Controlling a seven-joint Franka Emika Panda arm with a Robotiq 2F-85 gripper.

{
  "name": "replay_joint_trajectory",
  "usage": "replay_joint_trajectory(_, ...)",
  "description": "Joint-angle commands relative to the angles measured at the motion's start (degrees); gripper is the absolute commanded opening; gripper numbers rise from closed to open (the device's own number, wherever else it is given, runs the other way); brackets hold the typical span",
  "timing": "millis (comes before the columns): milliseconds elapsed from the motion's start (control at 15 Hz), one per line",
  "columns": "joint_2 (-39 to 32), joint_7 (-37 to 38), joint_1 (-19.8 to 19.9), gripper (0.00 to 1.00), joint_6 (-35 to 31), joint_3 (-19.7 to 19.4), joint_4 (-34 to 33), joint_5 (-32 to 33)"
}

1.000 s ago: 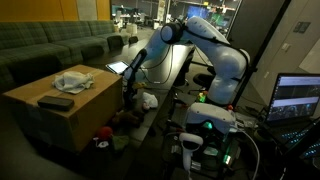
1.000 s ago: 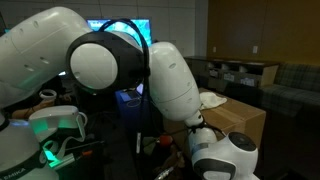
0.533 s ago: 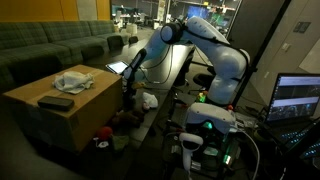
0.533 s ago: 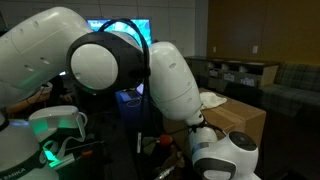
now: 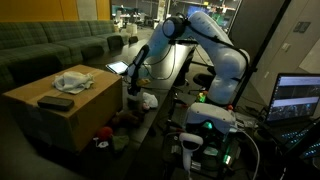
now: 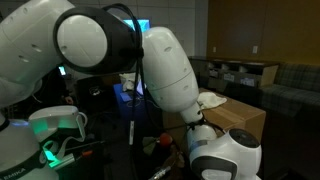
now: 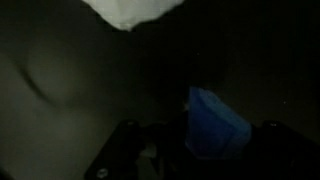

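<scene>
1. Arm [image 5: 205, 35]: white, jointed; in an exterior view it bends down from the right towards the dark table top beside the cardboard box [image 5: 60, 118]; in an exterior view [image 6: 160, 70] its large links fill most of the frame and hide the tool end.
2. Gripper [image 5: 128, 92]: hangs low, just beside the right-hand corner of the cardboard box and above the table top; small and dark in that view.
3. Fingers [image 7: 128, 142]: seen in the wrist view only as dark, blurred shapes along the lower edge; the picture does not show whether the claw is apart, together or clamped on anything.
4. Blue object [image 7: 215, 122]: lies between the dark finger shapes, low and right of centre in the wrist view; its outline is soft and what kind of thing it is cannot be told; contact with the fingers cannot be told.
5. White patch [image 7: 135, 10]: at the top edge of the wrist view, well apart from the blue object.
6. White object [image 5: 147, 100]: on the table top, near the gripper, on the side away from the box.
7. White crumpled cloth [image 5: 72, 80]: on top of the box; a dark flat object [image 5: 55, 102] lies near it, towards the box's front edge.
8. Red object [image 5: 102, 142]: on the table top in front of the box.
9. Sofa [image 5: 50, 45]: green, behind the box; laptop screen [image 5: 298, 98]: lit, at the far right.
</scene>
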State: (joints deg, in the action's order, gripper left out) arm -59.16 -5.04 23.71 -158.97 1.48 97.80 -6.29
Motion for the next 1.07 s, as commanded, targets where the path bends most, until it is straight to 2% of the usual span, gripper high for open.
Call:
replay_joint_trajectory(0, 10.55, 1.14, -3.07, 0.03, -2.00, -3.52, 11.76, -0.07)
replay_joint_trajectory(200, 17.89, 3.27, -7.17, 0.03, -2.26, -7.02, 18.33, 0.86)
replay_joint_trajectory(533, 29.50, 10.88, -18.86, 0.03, -1.65, -14.98, 26.47, 5.93)
replay_joint_trajectory(867, 37.54, 22.57, -31.79, 0.03, 0.31, -21.89, 28.38, 16.96)
replay_joint_trajectory(1000, 39.23, 27.24, -35.53, 0.03, 1.38, -23.19, 27.18, 22.22)
